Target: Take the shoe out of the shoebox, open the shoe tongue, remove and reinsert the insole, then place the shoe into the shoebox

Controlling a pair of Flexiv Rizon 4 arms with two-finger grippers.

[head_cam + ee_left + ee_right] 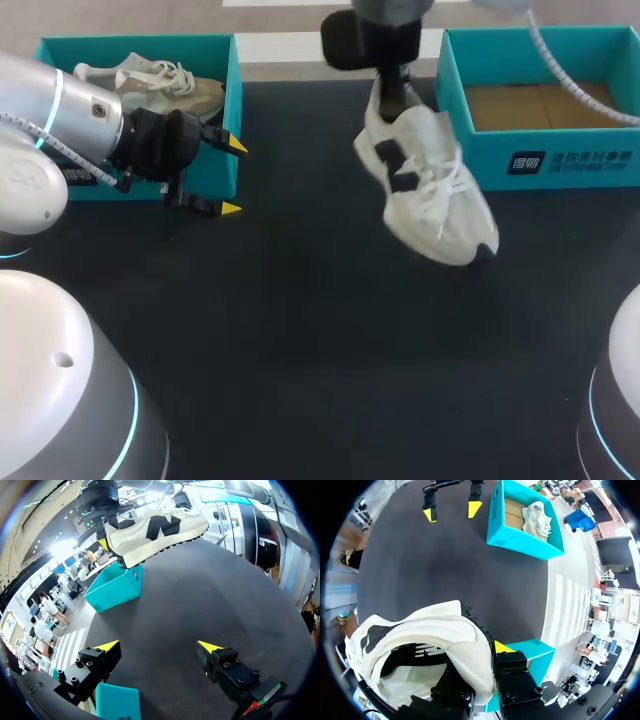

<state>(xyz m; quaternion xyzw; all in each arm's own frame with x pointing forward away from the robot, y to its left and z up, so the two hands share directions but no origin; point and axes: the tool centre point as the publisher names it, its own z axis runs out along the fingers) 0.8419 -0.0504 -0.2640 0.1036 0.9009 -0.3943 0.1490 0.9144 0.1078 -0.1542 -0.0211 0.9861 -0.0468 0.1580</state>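
Note:
A white shoe with dark side marks (432,190) hangs over the middle of the table, toe pointing down toward the front. My right gripper (397,92) is shut on its heel. In the right wrist view the heel collar (465,655) sits between the fingers of my right gripper (481,666), with one yellow tip showing beside it. My left gripper (228,177) stands open in front of the left teal shoebox (222,172), holding nothing. From the left wrist view, the shoe (155,530) hangs well ahead of my left gripper (159,647).
The left teal box holds a second pale shoe (160,82). The right teal box (560,160) shows only its cardboard floor. The black tabletop (300,330) stretches between and in front of the boxes.

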